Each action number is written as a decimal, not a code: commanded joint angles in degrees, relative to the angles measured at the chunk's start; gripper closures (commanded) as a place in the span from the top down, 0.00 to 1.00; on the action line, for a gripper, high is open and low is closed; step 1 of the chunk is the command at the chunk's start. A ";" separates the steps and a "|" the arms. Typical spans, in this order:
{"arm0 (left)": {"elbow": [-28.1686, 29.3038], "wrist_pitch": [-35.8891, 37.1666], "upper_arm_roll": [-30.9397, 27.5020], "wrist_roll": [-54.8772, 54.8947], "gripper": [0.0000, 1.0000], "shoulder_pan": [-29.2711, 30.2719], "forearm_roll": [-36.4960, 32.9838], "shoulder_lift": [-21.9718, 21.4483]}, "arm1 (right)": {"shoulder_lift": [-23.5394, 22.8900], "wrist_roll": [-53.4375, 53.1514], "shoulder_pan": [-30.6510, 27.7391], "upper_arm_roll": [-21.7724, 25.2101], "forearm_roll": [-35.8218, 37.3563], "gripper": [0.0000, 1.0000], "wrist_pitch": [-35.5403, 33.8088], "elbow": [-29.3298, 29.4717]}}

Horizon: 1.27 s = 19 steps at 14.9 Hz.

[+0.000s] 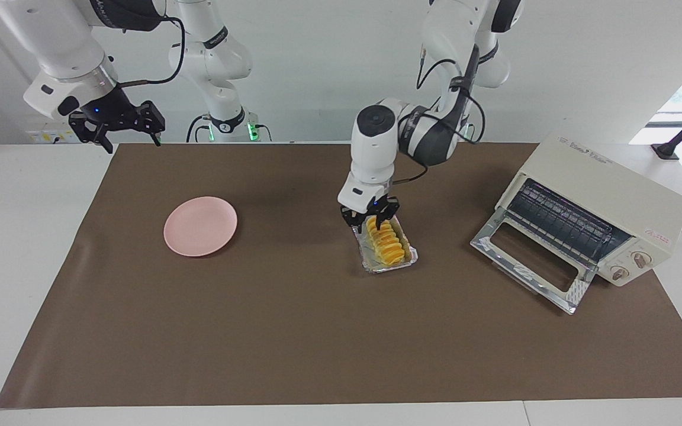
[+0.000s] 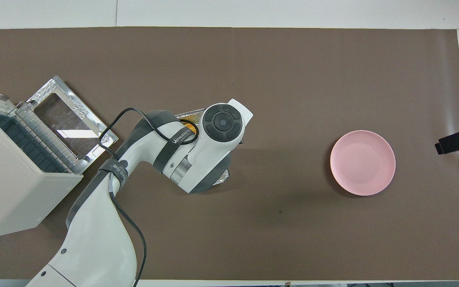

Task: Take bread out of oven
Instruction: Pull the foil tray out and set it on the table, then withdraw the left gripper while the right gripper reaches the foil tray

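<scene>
The bread [image 1: 386,241] lies in its foil tray [image 1: 410,258] on the table [image 1: 293,331], out of the open oven [image 1: 598,195]. Left claw [image 1: 370,223] is above the bread. Right claw [image 1: 121,127] waits, spread wide, near the pink plate [image 1: 200,226].

The left arm [image 2: 197,151] covers most of the foil tray [image 2: 189,116]. The oven [image 2: 14,175] stands with its door [image 2: 70,121] down. The pink plate [image 2: 362,162] lies toward the right arm's end.
</scene>
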State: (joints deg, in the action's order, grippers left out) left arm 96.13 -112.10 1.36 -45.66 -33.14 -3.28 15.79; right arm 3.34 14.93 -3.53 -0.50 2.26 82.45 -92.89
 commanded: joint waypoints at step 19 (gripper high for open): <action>2.57 30.19 0.22 38.79 1.00 33.32 1.79 -19.83 | -35.86 -43.40 37.54 -0.65 -4.02 1.00 32.31 12.48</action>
State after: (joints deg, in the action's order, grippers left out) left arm 96.66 -82.56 1.70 -9.61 -0.44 -2.56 -1.84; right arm -29.51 -26.39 33.37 -1.46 -1.83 112.30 -82.97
